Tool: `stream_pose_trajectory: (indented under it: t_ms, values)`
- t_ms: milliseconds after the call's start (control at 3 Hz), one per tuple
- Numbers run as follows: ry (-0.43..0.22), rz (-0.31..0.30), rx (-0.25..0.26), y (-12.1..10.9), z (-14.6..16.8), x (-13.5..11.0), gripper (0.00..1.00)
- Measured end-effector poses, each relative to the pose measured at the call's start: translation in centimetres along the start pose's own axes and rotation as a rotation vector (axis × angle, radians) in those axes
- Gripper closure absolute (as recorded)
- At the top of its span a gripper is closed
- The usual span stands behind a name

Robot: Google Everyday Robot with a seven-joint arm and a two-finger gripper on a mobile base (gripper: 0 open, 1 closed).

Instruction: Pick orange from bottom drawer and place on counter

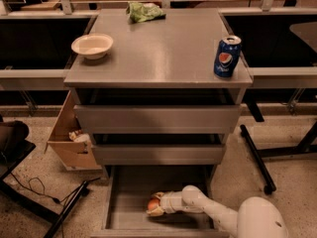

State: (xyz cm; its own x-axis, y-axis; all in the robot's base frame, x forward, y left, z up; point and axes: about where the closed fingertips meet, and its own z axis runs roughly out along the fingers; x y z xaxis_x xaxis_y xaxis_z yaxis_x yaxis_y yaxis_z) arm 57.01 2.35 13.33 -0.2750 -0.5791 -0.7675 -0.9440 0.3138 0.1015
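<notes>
The bottom drawer of the grey cabinet is pulled open at the bottom of the camera view. The orange lies on its floor near the front, mostly covered. My gripper reaches in from the right on a white arm, with one finger above the orange and one below it, closing on it low in the drawer. The counter is the grey cabinet top above, with the two shallower drawers beneath it slightly ajar.
On the counter stand a cream bowl at the left, a blue soda can at the right edge and a green bag at the back. A cardboard box leans left of the cabinet. Black table legs stand to the right.
</notes>
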Motion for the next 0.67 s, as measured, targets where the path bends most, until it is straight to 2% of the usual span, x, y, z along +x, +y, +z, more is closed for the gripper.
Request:
stream_pose_trajectory:
  t_ms: [333, 667]
  values:
    - [0.000, 0.000, 0.000, 0.00, 0.00, 0.00, 0.89]
    - [0.003, -0.019, 0.005, 0.60, -0.54, -0.83, 1.00]
